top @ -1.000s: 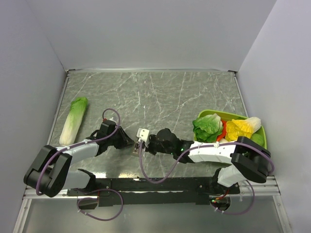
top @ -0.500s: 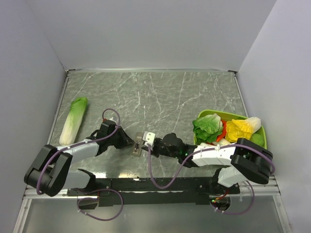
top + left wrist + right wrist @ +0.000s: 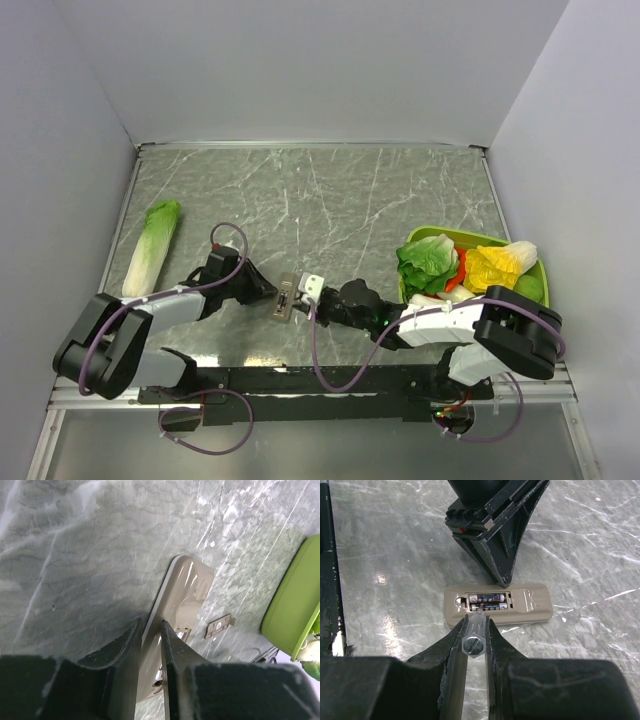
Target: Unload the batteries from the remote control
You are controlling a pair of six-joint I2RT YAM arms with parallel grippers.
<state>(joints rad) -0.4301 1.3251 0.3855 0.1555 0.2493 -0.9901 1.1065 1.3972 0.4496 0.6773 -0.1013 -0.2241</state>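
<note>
The remote control (image 3: pixel 498 605) (image 3: pixel 287 297) lay flat on the bench (image 3: pixel 395 565), tan back upward, its oblong compartment uncovered. Two slim batteries (image 3: pixel 487 599) sat inside, side by side, lengthwise, with dark labelled casings.

remote control (image 3: pixel 286 298): lying flat near the table's (image 3: pixel 330 190) front edge, between left gripper (image 3: pixel 272 294) and right gripper (image 3: pixel 302 296)
batteries (image 3: pixel 487 600): sitting side by side in the remote control's recess
rod (image 3: pixel 475 632): sitting between the right gripper's fingers, pointing at the remote control
cabbage (image 3: pixel 150 248): lying far left
tray (image 3: pixel 455 232): sitting far right
</note>
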